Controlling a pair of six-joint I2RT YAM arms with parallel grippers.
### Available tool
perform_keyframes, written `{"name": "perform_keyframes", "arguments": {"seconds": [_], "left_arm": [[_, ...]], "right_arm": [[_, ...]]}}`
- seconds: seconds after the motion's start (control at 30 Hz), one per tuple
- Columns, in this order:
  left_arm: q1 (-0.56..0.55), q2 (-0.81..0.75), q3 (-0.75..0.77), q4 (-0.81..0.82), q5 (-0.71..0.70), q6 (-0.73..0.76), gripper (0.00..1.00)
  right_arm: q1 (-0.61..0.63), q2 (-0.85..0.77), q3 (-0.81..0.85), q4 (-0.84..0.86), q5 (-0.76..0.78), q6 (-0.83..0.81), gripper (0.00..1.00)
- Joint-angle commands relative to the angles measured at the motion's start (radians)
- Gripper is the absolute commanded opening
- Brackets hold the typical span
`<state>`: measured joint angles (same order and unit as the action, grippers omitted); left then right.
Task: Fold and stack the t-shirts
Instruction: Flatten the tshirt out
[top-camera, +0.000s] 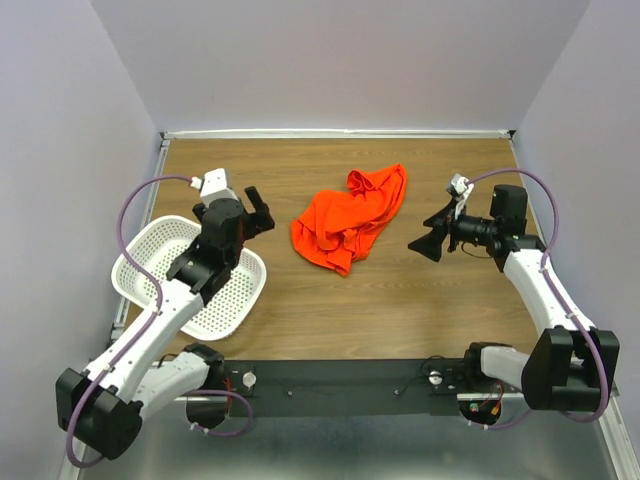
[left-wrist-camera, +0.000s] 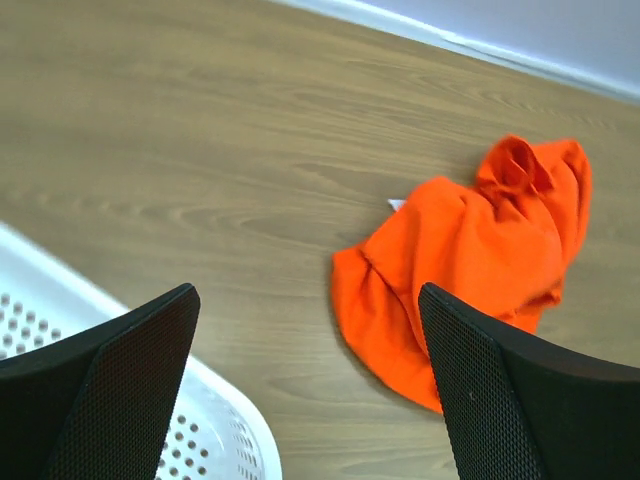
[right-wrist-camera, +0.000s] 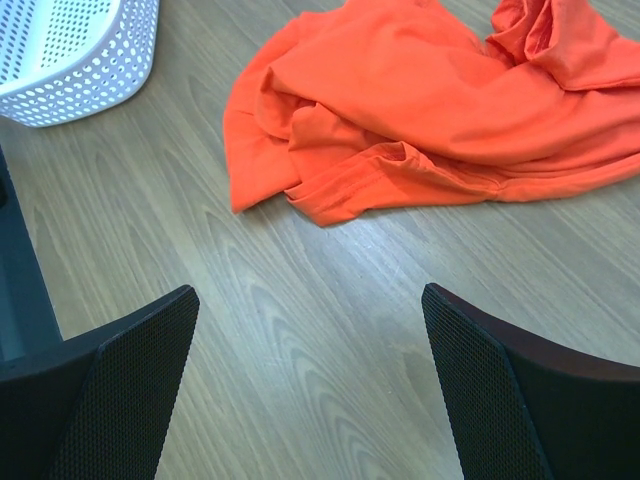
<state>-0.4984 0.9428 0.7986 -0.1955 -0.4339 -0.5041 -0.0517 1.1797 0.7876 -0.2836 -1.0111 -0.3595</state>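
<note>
Black mesh-faced fingers of the left gripper and the right gripper are shown spread wide, with nothing held between them. The crumpled orange-red t-shirt is seen lying unfolded near the middle of the table, toward its far edge, flanked by both grippers and touched by neither. A white perforated basket is set at the table's left edge, partly under the left arm.
</note>
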Motion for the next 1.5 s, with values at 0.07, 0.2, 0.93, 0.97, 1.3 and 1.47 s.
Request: {"name": "perform_keyframes", "arguments": {"seconds": [0.07, 0.2, 0.93, 0.97, 1.3, 1.47], "left_arm": [[0.178, 0.099, 0.024, -0.309, 0.004, -0.530, 0.98], [0.268, 0.281, 0.063, -0.386, 0.041, -0.557, 0.98], [0.290, 0.551, 0.177, -0.064, 0.222, 0.218, 0.00], [0.290, 0.553, 0.177, -0.017, 0.216, 0.277, 0.00], [0.340, 0.844, 0.417, 0.143, 0.227, 0.751, 0.00], [0.356, 1.003, 0.629, 0.050, 0.114, 0.782, 0.00]], "right_arm": [[0.001, -0.012, 0.010, -0.017, 0.015, -0.003, 1.00], [0.001, -0.031, 0.009, -0.019, 0.037, -0.001, 1.00], [0.001, -0.075, 0.021, -0.019, 0.032, 0.019, 1.00], [0.001, -0.080, 0.022, -0.020, 0.032, 0.024, 1.00], [0.001, -0.146, 0.024, -0.020, -0.023, 0.036, 1.00], [0.001, -0.164, 0.021, -0.020, -0.026, 0.033, 1.00]]}}
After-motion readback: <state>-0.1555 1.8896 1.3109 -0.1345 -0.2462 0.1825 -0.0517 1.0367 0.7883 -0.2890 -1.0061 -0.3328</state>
